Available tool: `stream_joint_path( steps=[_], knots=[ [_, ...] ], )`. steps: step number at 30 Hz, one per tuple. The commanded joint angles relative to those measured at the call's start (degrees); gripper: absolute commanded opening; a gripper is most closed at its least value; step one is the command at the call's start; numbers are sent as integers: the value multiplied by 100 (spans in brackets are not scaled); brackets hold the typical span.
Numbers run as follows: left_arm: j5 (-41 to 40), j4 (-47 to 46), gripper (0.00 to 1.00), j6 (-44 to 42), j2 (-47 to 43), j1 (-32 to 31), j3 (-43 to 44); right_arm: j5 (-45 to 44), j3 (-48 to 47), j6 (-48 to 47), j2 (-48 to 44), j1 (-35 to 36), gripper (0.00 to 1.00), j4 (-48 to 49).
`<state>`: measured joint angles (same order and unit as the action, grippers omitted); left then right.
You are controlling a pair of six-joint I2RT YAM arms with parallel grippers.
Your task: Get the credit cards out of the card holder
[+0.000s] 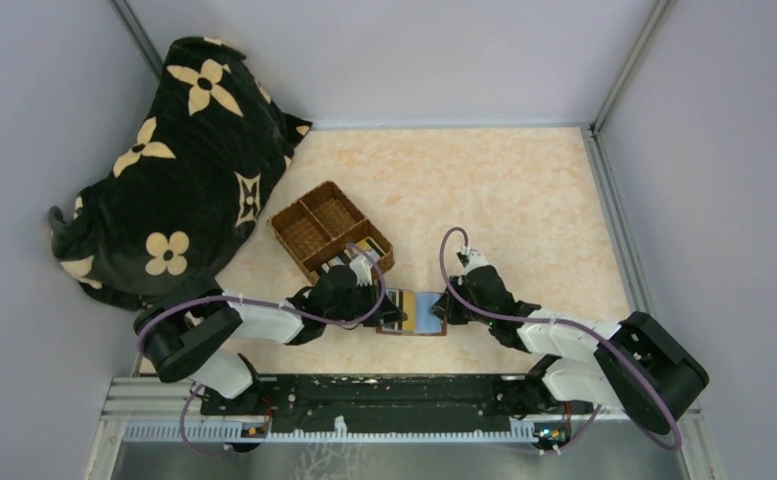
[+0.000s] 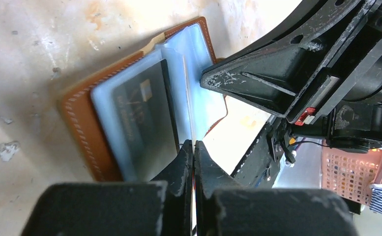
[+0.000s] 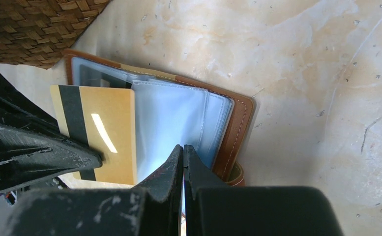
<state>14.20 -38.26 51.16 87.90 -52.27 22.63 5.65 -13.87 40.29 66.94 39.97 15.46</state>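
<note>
Open reddish-brown leather card holder (image 1: 419, 313) with clear blue-grey sleeves, lying flat on the marbled beige surface (image 1: 524, 200) between both arms. One sleeve contains a dark card (image 2: 144, 115). A gold card (image 3: 105, 132) with a black stripe, partly outside the sleeves, is gripped by the left tool (image 2: 193, 150). The right tool (image 3: 183, 155) is clenched on a clear sleeve. Just beyond lies a brown three-compartment wicker basket (image 1: 301, 200), with several cards (image 1: 359, 255) in its long near compartment. A black flower-patterned fabric bundle (image 1: 184, 160) lies near its far-left side. The arms hide the holder's ends from above.
</note>
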Motion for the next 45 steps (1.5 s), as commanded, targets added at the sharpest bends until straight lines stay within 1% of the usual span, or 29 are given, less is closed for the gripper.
stream_joint_path(
  steps=[1,7,12,14,17,19,23,27,31,34,38,40,45],
  knots=[
    [-169,526,0,-278,-357,27,11,-77,86,-66,180,5,0,-439],
    [-259,818,0,-397,-830,30,-30,109,56,-117,35,11,0,-398],
    [-582,1246,0,-525,-1236,36,15,734,95,-242,-349,9,0,-86],
    [-581,1172,0,-476,-1396,45,-17,1036,244,-237,-693,4,6,276],
    [-529,775,0,-301,-1606,64,-154,1414,514,-149,-1367,4,23,871],
    [-438,458,0,-238,-1684,69,-235,1552,608,-111,-1816,4,32,1030],
    [-70,-70,0,-183,-1632,73,-270,1841,534,-219,-2341,9,41,898],
    [469,-1035,0,-15,-1405,73,-410,2089,341,-406,-2238,11,46,852],
    [789,-1931,0,175,-1193,64,-522,2228,219,-479,-2031,11,46,977],
    [839,-2039,0,165,-1141,46,-521,2329,203,-460,-1998,11,45,1131],
    [894,-2023,0,136,-1134,49,-530,2384,219,-458,-2144,12,41,1163],
    [917,-2034,0,128,-1118,49,-532,2388,248,-461,-2257,11,36,1172],
    [967,-2034,0,120,-1029,46,-549,2374,333,-393,-2499,16,17,1238]
  ],
)
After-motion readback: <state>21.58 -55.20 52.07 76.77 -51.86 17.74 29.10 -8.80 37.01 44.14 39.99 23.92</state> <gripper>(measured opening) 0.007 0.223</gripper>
